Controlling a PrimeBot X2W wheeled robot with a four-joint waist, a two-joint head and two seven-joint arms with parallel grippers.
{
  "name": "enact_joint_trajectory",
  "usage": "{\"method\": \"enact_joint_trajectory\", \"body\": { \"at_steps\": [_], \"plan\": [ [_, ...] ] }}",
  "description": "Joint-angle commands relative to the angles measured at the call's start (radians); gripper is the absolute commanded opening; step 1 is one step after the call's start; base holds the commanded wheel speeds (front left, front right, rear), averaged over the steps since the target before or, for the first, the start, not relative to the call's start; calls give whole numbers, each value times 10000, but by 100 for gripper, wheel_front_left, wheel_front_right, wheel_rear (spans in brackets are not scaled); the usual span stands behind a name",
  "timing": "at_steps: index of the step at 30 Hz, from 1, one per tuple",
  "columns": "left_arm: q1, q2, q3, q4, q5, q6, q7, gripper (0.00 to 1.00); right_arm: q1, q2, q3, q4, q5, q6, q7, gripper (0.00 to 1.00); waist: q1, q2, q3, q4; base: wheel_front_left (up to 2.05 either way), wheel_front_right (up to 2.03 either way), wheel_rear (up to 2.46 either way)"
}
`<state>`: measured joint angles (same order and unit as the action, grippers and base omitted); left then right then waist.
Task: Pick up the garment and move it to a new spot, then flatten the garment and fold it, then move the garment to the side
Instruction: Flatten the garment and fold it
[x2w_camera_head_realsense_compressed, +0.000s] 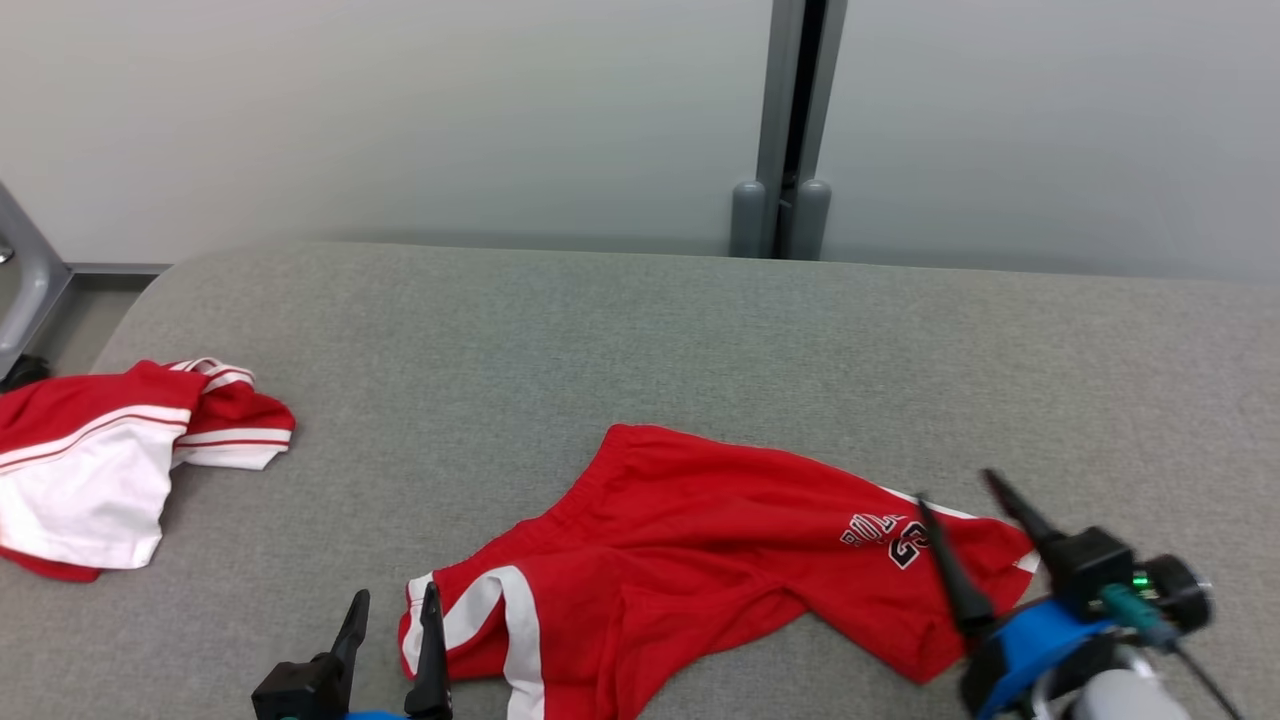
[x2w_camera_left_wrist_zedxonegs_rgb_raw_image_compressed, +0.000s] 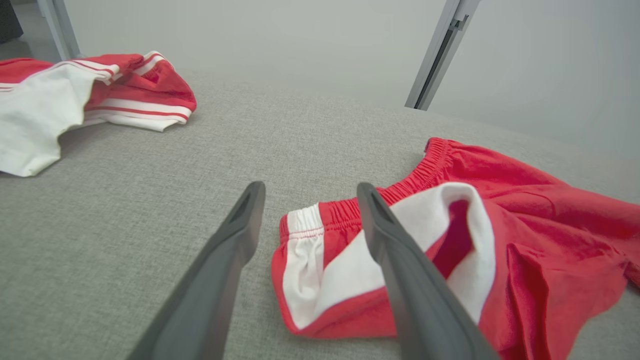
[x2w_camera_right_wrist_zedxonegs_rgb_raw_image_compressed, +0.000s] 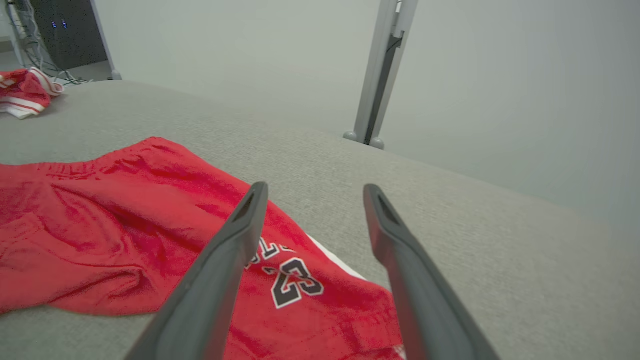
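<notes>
- The garment (x2w_camera_head_realsense_compressed: 700, 540), a pair of red shorts with white side stripes and a "23" print on one leg, lies spread but wrinkled on the grey cloth-covered bench (x2w_camera_head_realsense_compressed: 600, 330), near its front edge and between the two arms
- The left jaws stand open with nothing between them; in the head view their dark fingers (x2w_camera_head_realsense_compressed: 432, 640) rise from the bottom edge, the inner one just at the white-striped waistband corner
- In the left wrist view the garment (x2w_camera_left_wrist_zedxonegs_rgb_raw_image_compressed: 550, 225) lies ahead and to the right; the right finger (x2w_camera_left_wrist_zedxonegs_rgb_raw_image_compressed: 400, 270) crosses over the striped corner, the other is over bare bench; whether either touches the cloth cannot be told
- The right jaws are open too, holding nothing; in the head view one finger (x2w_camera_head_realsense_compressed: 955, 575) lies across the leg's hem beside the print, the other points past the hem over the bench
- In the right wrist view the garment (x2w_camera_right_wrist_zedxonegs_rgb_raw_image_compressed: 100, 225) spreads to the left; the left finger (x2w_camera_right_wrist_zedxonegs_rgb_raw_image_compressed: 220, 270) overlaps the printed leg, and the white-edged hem runs through the gap between the fingers
- A second red and white garment (x2w_camera_head_realsense_compressed: 90, 470) lies crumpled at the bench's left end, well apart from the shorts
</notes>
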<state>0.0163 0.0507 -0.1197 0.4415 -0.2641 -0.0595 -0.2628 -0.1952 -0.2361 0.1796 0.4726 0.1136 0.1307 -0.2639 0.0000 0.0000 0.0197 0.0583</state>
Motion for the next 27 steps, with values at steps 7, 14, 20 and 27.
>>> {"method": "enact_joint_trajectory", "body": {
  "at_steps": [7, 14, 20, 27],
  "plan": [
    [-171, 2, -54, -43, -85, 62, -30, 100, -12, 580, 2626, -259, 612, -1, -7, 100, 0, 0, 173, 415, 0, 0, 0],
    [-104, 0, -38, 17, -17, 48, -29, 100, -758, 787, 4774, 825, 1558, -1, -9, 100, 0, 0, 275, 643, 0, 0, 0],
    [-288, 0, -163, 37, -73, 43, -30, 100, -1574, 1088, 5477, 1828, 1739, 1, -7, 100, 0, 0, 400, 840, 0, 0, 0],
    [-303, 2, -346, 45, -156, 95, -29, 100, -2217, 1460, 6178, 3398, 2029, 1, -7, 100, 0, 0, 515, 1081, 0, 0, 0]
  ]
}}
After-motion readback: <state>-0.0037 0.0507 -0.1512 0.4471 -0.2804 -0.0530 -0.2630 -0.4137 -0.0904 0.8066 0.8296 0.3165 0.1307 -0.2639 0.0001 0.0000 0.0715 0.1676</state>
